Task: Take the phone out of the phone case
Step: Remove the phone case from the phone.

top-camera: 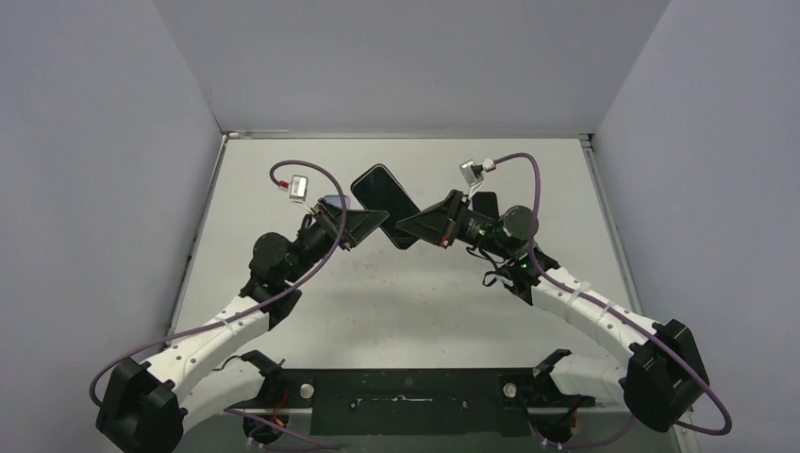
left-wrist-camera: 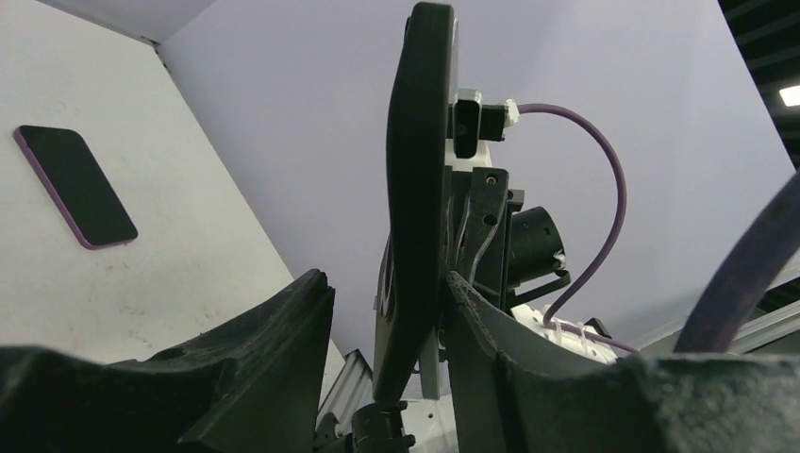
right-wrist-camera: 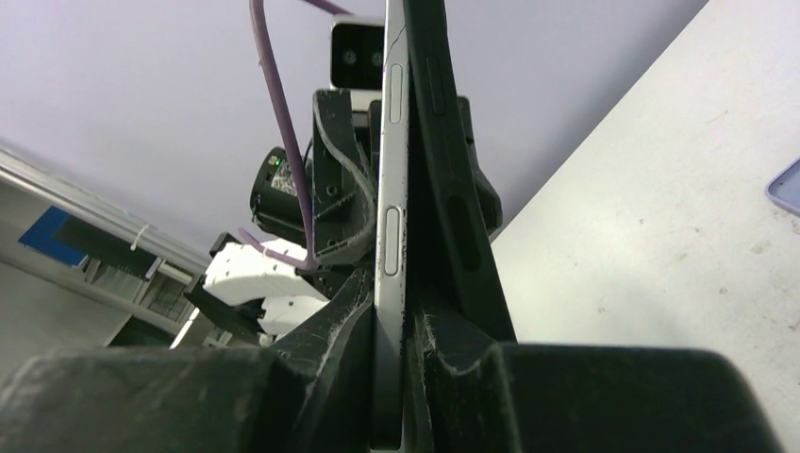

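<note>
A purple-edged phone [left-wrist-camera: 75,186] is lying flat on the white table [left-wrist-camera: 189,255]. Pale walls [left-wrist-camera: 311,94] are enclosing the table's far side.

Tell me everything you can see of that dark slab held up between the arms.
It is a phone: thin, with a silver metal-looking edge bearing two slim buttons and a black case against one face. It is aloft, pinched without its case between the fingers of the right tool; the left tool straddles the case.

Your left gripper [top-camera: 380,224] and right gripper [top-camera: 406,226] meet tip to tip mid-table, a dark phone [top-camera: 377,187] lying flat behind.
</note>
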`<state>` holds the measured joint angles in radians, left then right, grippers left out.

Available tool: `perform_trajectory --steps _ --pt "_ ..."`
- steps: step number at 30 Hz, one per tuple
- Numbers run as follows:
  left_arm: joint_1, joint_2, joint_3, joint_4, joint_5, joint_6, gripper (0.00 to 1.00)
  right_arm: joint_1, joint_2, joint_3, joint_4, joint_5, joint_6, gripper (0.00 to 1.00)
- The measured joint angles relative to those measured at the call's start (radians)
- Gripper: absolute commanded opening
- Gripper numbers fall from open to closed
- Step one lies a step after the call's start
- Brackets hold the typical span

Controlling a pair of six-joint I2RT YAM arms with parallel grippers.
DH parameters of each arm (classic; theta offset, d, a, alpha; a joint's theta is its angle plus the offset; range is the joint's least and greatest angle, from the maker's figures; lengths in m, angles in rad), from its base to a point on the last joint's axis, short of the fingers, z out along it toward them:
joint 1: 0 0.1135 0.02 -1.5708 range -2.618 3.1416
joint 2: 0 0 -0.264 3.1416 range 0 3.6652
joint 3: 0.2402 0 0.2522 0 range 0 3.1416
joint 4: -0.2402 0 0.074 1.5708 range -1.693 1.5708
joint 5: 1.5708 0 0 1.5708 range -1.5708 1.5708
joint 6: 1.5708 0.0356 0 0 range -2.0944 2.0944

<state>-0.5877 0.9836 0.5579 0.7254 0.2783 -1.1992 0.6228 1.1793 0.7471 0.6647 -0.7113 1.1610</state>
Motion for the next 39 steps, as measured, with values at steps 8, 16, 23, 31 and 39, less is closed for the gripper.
perform_trajectory --steps 8,16,23,31,39 --pt "-0.001 -0.053 -0.031 -0.039 -0.016 0.056 0.46 0.0 -0.027 -0.012 -0.001 0.093 0.016 0.0" --pt "-0.011 -0.054 -0.048 -0.088 -0.018 0.107 0.47 0.0 -0.032 -0.012 0.0 0.141 0.034 0.0" --pt "-0.029 -0.043 -0.053 -0.091 -0.017 0.124 0.57 0.0 -0.032 -0.012 0.0 0.149 0.034 0.0" --pt "-0.056 -0.005 -0.053 -0.073 -0.008 0.147 0.57 0.0 -0.032 -0.012 0.0 0.156 0.035 0.0" --pt "-0.06 0.015 -0.052 -0.031 -0.003 0.153 0.6 -0.001 -0.032 -0.012 0.002 0.166 0.035 0.0"
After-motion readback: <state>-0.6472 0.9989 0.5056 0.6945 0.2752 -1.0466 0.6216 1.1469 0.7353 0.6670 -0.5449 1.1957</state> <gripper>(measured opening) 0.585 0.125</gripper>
